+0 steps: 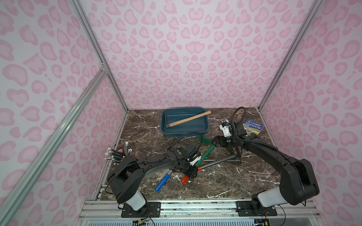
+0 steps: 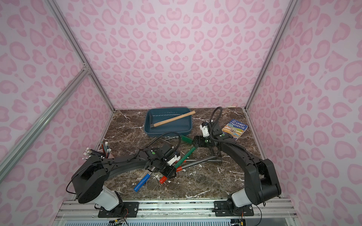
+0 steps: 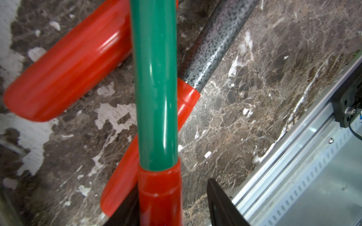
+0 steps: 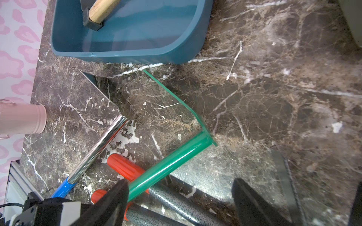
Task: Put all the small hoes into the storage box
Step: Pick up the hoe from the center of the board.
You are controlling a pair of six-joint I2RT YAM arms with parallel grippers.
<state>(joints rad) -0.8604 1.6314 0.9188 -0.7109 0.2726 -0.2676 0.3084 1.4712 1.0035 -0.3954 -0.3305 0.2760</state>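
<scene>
The left gripper (image 3: 172, 197) straddles the red grip (image 3: 159, 187) of the small hoe (image 1: 206, 154), one finger standing off it (not clamped), the blade (image 1: 205, 140) far from this hand, just short of the storage box (image 1: 172, 132) wall, on marble (image 4: 274, 97), while the right gripper (image 4: 180, 183) hangs wide open, empty, over the handle.

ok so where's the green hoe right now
In both top views the green hoe lies mid-table in front of the storage box, its red grip between the fingers of the left gripper, its blade by the right gripper.
</scene>
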